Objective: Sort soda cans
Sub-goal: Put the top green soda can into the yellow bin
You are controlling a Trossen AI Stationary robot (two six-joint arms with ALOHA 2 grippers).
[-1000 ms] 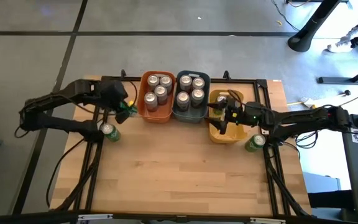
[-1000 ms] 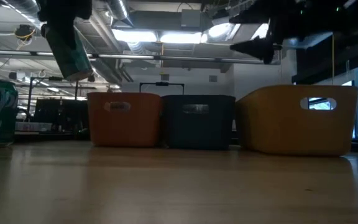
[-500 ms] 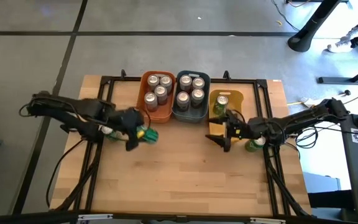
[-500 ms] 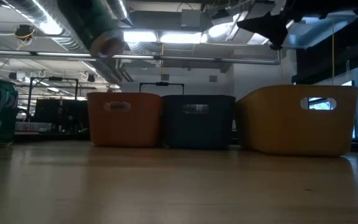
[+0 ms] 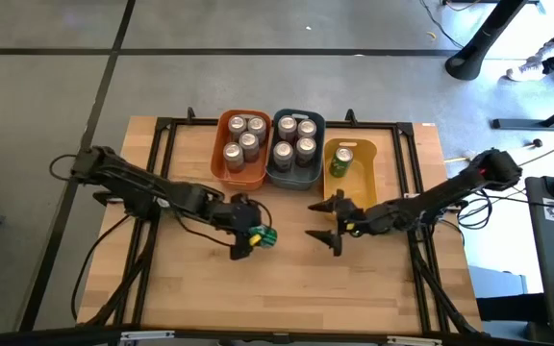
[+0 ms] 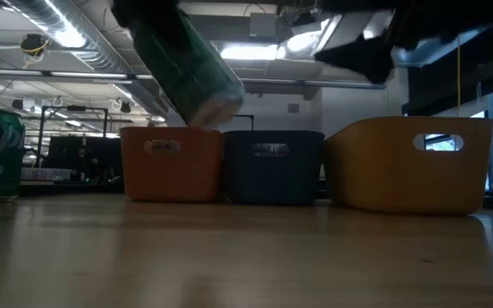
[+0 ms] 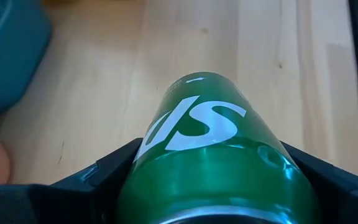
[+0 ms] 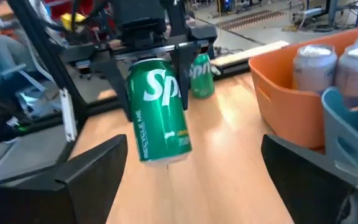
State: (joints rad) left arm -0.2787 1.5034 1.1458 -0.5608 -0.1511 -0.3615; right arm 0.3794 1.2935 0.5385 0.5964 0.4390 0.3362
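Green and tilted, a soda can is hanging above the bare middle of the wooden table, gripped between the fingers of the left gripper, which are pressing on its sides. Facing it from just beside, the right gripper is hovering with fingers spread wide and empty, in front of the yellow bin.

two slim dark jointed arms trailing black cables, each tool black.
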